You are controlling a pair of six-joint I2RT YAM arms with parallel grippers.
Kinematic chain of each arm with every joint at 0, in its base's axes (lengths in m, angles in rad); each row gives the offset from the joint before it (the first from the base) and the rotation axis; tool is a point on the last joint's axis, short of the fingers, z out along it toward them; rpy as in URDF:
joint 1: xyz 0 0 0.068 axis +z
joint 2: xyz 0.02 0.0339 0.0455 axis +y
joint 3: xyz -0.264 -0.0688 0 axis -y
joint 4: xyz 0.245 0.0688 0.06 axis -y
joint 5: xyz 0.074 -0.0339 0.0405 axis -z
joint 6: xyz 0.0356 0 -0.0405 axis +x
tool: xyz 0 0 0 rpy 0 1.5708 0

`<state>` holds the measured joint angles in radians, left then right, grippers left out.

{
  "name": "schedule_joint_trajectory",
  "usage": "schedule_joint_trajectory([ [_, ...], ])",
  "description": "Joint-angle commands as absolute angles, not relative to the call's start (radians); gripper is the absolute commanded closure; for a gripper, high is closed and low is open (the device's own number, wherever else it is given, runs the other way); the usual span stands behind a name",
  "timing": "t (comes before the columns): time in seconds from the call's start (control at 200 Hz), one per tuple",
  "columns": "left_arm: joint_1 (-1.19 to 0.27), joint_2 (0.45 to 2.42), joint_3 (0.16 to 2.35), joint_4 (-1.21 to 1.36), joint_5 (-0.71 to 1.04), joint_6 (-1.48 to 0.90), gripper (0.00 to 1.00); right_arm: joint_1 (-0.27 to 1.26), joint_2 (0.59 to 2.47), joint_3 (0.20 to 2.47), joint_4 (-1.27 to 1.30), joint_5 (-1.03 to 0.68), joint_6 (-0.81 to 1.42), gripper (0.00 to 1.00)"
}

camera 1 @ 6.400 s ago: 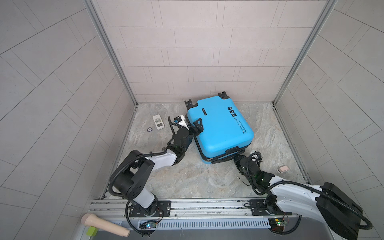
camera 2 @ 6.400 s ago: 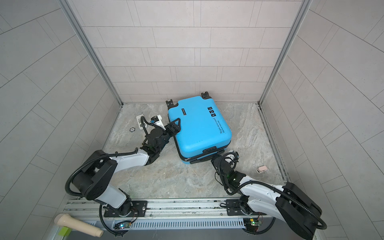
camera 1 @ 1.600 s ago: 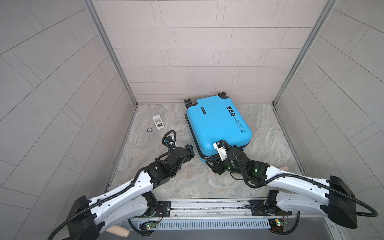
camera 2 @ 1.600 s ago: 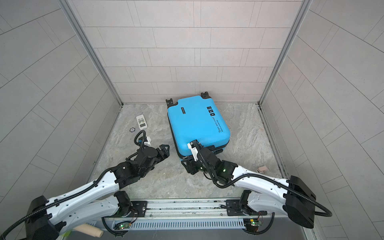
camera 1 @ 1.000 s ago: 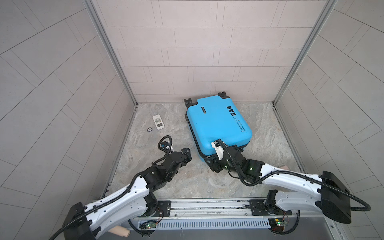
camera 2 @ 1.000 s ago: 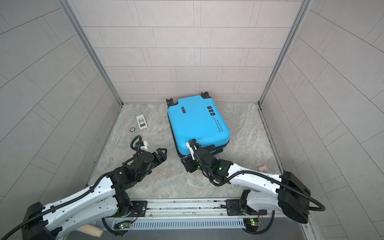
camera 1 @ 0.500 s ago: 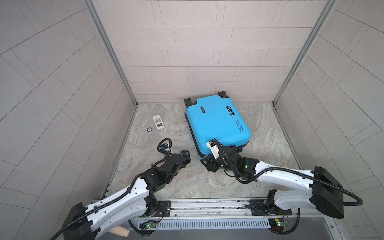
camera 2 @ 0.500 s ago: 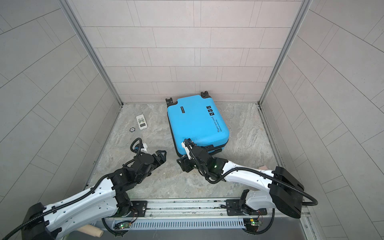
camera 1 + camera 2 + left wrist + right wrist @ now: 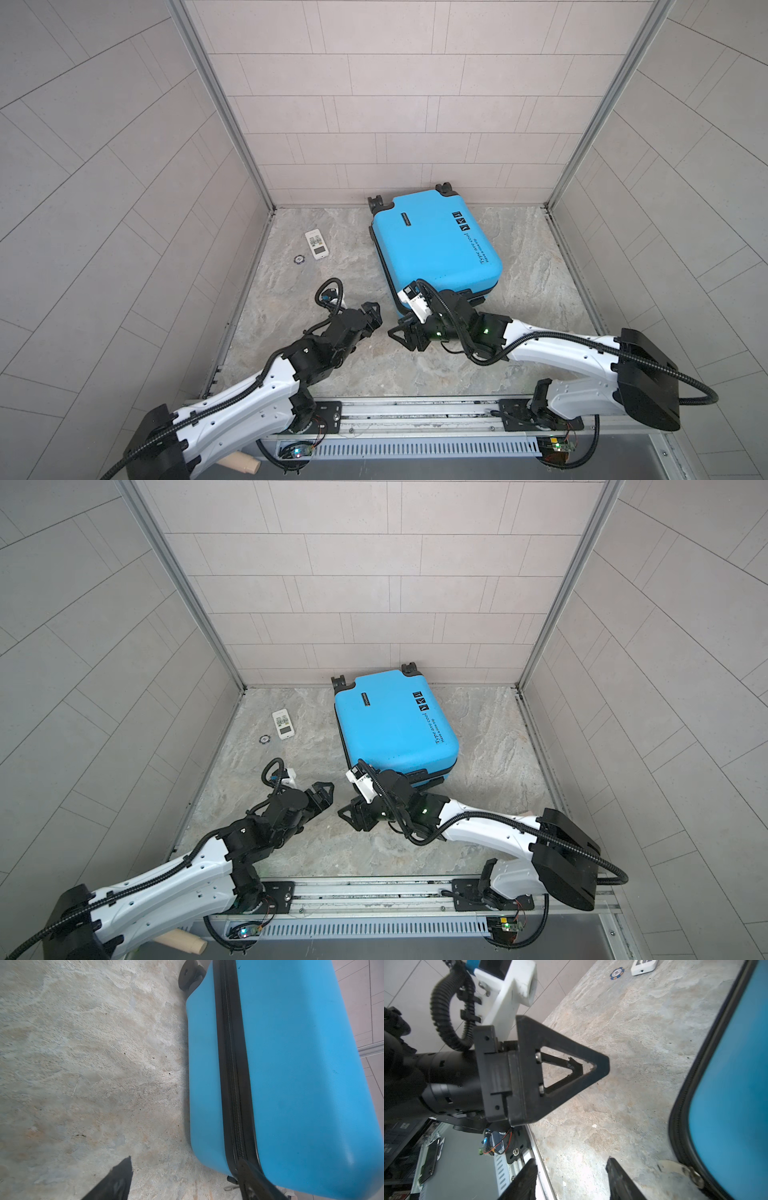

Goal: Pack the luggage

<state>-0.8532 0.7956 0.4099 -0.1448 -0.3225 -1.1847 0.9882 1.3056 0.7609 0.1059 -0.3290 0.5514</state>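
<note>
The luggage (image 9: 432, 245) (image 9: 395, 725), a bright-blue hard-shell suitcase, lies flat and zipped shut near the back wall, wheels toward the wall. My left gripper (image 9: 372, 316) (image 9: 326, 793) hovers open just left of its near-left corner, holding nothing. In the left wrist view the gripper (image 9: 185, 1164) has one finger overlapping the black zipper band (image 9: 230, 1064). My right gripper (image 9: 401, 334) (image 9: 349, 814) stands open low over the floor at the same corner. In the right wrist view this gripper (image 9: 571, 1161) is empty, with a metal zipper pull (image 9: 675, 1167) beside it.
A white remote (image 9: 317, 244) and a small poker chip (image 9: 299, 259) lie on the stone floor at the back left. Tiled walls close in three sides. The metal rail (image 9: 415, 411) runs along the front. The two grippers are close together.
My right gripper has slid left along the suitcase's near edge to its near-left corner. The left gripper has drawn back slightly and stays open.
</note>
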Motion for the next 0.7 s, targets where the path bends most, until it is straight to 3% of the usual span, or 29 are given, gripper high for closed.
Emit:
schedule_joint_trajectory([
  [0.0, -0.849, 0.810, 0.388, -0.064, -0.277, -1.137, 0.16, 0.987, 1.243, 0.767, 0.024, -0.214, 0.535, 0.41],
  [0.31, -0.873, 0.833, 0.360, 0.103, -0.202, -0.863, 0.20, 0.838, 1.067, 0.751, -0.203, -0.086, 0.541, 0.34],
  [0.54, -0.951, 0.812, 0.320, 0.174, -0.245, -0.625, 0.21, 0.523, 0.856, 0.726, -0.378, -0.137, 0.536, 0.24],
  [0.695, -1.052, 0.806, 0.202, 0.393, -0.363, -0.458, 0.24, 0.250, 0.809, 0.739, -0.483, -0.260, 0.536, 0.23],
])
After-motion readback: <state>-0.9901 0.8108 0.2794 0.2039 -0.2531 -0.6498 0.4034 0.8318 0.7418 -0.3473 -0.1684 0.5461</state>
